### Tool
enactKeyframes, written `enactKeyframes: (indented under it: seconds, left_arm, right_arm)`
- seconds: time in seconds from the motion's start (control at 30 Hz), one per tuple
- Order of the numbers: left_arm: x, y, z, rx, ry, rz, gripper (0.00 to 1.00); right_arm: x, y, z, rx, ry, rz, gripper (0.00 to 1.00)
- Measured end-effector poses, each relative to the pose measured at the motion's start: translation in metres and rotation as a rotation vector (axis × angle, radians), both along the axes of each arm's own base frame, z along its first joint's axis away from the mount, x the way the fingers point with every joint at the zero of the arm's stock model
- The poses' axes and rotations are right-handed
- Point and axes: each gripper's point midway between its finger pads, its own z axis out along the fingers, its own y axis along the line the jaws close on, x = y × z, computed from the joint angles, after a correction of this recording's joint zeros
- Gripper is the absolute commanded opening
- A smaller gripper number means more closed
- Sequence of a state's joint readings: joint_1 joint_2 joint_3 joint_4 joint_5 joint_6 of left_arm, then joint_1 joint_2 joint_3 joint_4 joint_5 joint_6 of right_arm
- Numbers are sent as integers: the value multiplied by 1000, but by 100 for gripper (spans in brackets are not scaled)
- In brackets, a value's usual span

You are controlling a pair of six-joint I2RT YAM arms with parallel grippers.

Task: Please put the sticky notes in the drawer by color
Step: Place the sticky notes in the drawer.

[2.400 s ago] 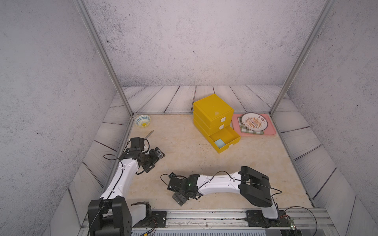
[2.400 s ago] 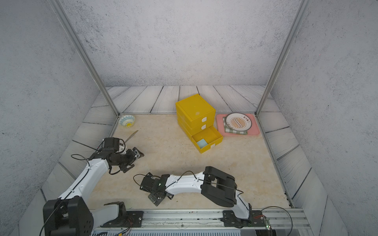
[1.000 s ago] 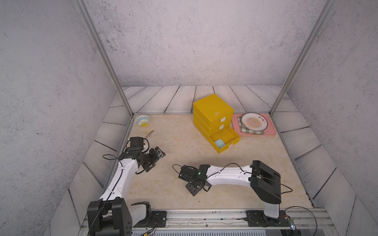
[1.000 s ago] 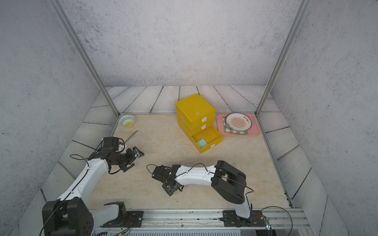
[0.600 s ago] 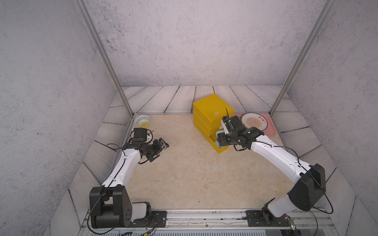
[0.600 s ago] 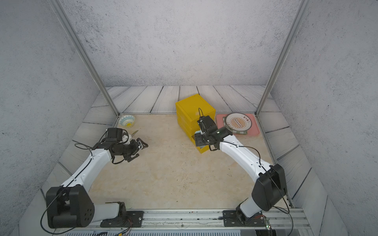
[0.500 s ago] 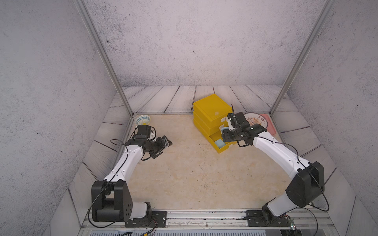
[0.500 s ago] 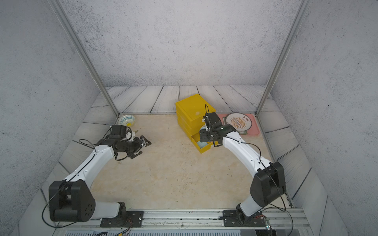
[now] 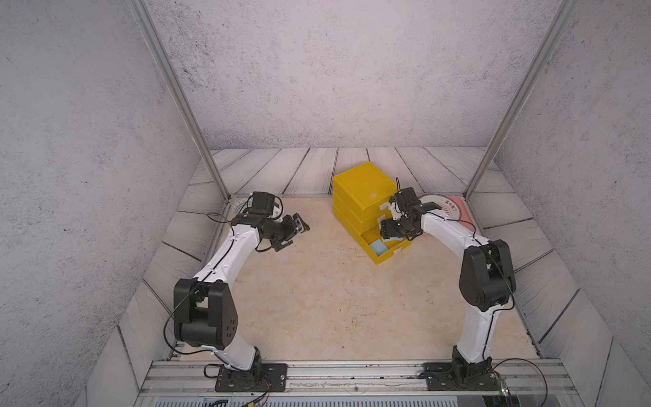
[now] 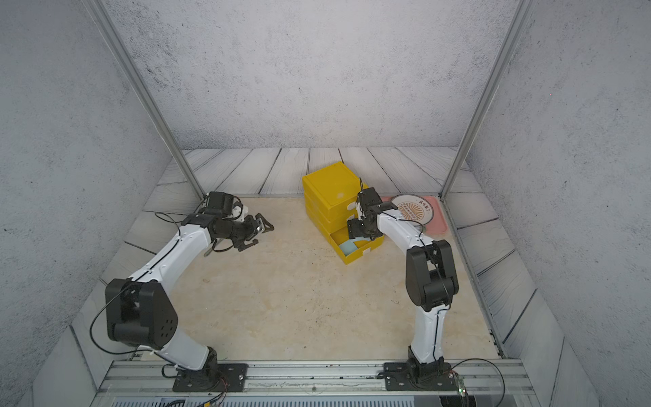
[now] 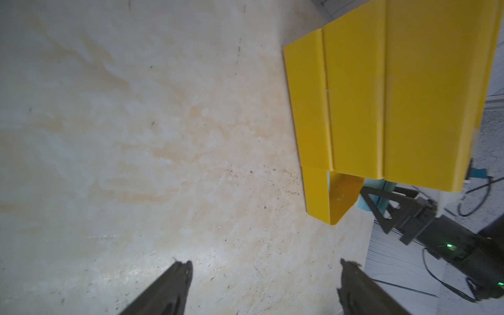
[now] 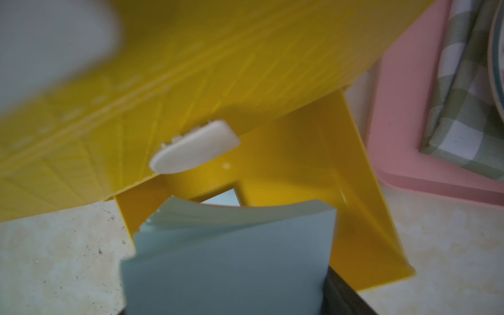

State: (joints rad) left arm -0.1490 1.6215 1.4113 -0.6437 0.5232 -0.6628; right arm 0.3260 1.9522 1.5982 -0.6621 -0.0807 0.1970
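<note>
The left gripper [image 11: 264, 267] gaped empty; a blue pad [image 12: 229, 259] sat at the right gripper [image 9: 389, 235], clamped or loosed I couldn't tell; its fanned pages might catch the drawer [image 9: 386, 256] rim and spill.

Table [image 9: 317, 299]: beige top with pale marble-like stains and small dark specks; a border with grey plank pattern goes around it.
Drawer box [image 9: 363, 186]: yellow, it stands directly on the table at about 1 o'clock from the middle, with one corner turned to the front.
Bottom drawer [image 9: 385, 255]: pulled out toward 5 o'clock, low over the table.
Tray [image 10: 438, 222]: pink, it lies flat on the table at 2 o'clock, just beside the drawer box.
</note>
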Motion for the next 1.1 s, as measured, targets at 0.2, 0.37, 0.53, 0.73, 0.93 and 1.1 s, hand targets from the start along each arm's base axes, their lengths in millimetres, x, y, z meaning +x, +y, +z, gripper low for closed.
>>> enactKeyframes:
  seconds: [0.2, 0.37, 0.53, 0.73, 0.93, 1.1]
  left_arm:
    - [60, -10, 69, -21, -138, -4, 90]
    - [101, -30, 99, -31, -210, -38, 90]
    - [148, -58, 89, -30, -247, -81, 90]
    - [214, -66, 3, -89, -194, -32, 82]
    - [240, -50, -104, -99, -54, 56, 80]
    - [265, -48, -100, -158, -127, 109, 74]
  right_arm:
    - [4, 1, -4, -3, 1, 14, 91]
    - [2, 1, -8, 5, 5, 16, 91]
    - [-34, -7, -18, 55, 40, 1, 83]
    - [-85, -15, 28, 169, -39, -20, 75]
    - [-95, -20, 46, 193, -105, -22, 69]
    - [-97, -20, 49, 214, -95, -30, 52]
